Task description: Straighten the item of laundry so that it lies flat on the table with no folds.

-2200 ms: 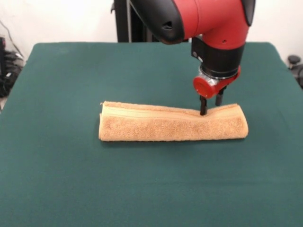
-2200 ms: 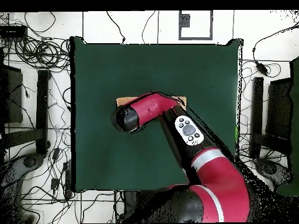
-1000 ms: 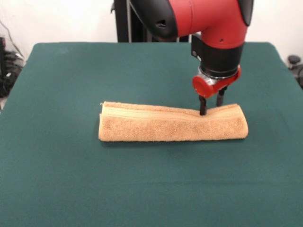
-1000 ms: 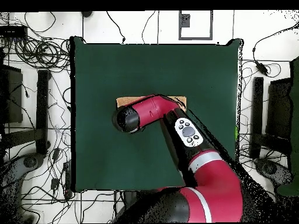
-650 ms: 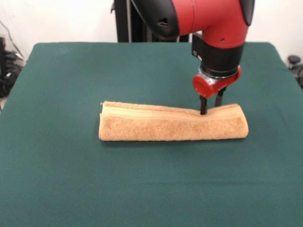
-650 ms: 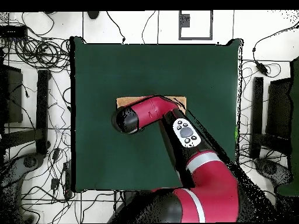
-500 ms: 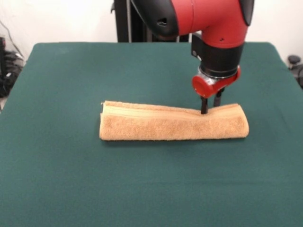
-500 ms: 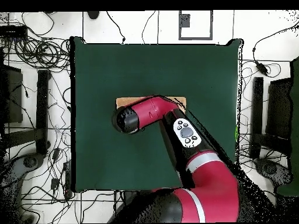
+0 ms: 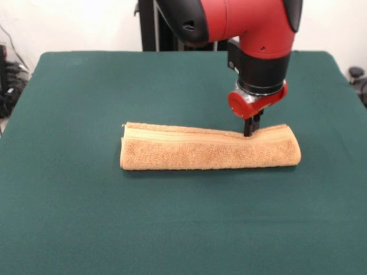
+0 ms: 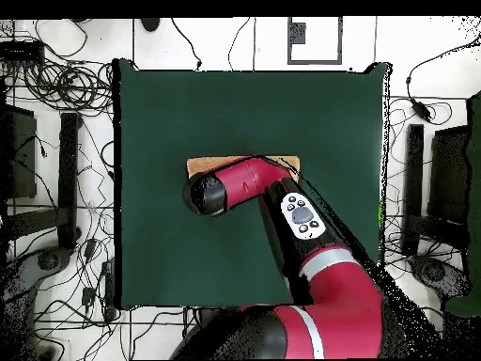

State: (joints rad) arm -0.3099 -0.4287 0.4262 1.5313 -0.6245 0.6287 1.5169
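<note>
The orange-tan fluffy terry-cloth towel (image 9: 210, 150) lies folded into a long, narrow bundle on the large rectangular table with the dark green felt-like top (image 9: 86, 212). In the front view it sits roughly midway between the table's near and far edges, its length running parallel to those edges, well clear of every corner. A smoother, paler woven band (image 9: 183, 136) runs along the bundle's far upper side, and the near side is rounded where the cloth doubles over. The layered end of the fold shows at the bundle's left end in that view.

The red and black arm (image 9: 252, 34) comes down over the towel's right part in the front view. Its claw (image 9: 249, 127) points straight down, the two dark fingers drawn together on the towel's far upper edge, pinching the cloth by the pale band. The cloth dips slightly where the tips meet it.

In the overhead view the arm (image 10: 310, 273) crosses the table (image 10: 188, 103) and covers most of the towel (image 10: 203, 164), of which only a thin strip shows beyond the wrist; the claw itself is hidden there. Cables (image 10: 66, 85) lie on the floor beside the table.
</note>
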